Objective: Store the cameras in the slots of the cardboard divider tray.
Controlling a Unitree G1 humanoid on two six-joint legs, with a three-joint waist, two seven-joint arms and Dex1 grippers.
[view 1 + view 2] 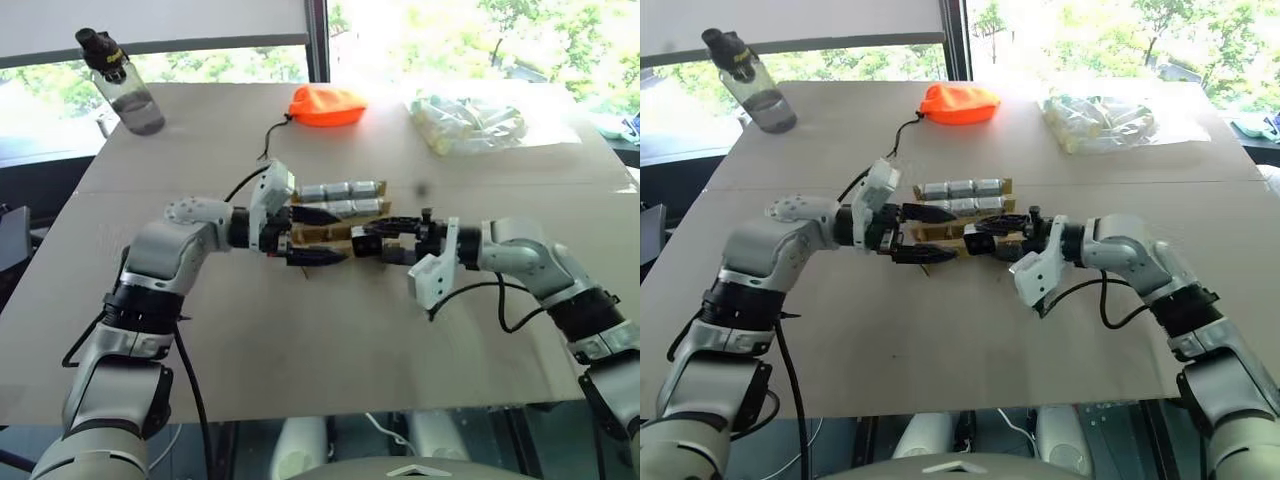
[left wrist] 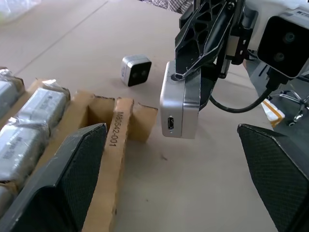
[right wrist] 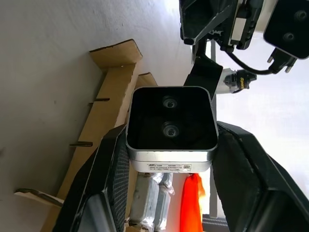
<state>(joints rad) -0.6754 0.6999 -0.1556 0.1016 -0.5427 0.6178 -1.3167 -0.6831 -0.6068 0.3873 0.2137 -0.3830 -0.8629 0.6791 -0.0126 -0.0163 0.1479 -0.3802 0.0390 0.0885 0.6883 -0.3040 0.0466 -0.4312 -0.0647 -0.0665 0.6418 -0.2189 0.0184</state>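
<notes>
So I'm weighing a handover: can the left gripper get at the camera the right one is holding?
Probably yes. The left gripper is open and faces the right gripper, which is shut on the camera above the table beside the cardboard divider tray. Nothing sits between them.

Silver-grey camera with glossy black face; second camera alike; tan cardboard divider tray, black printed code on one wall; bright orange pouch; matte black claw fingers; pale beige tabletop; clear bottle, black cap.
</notes>
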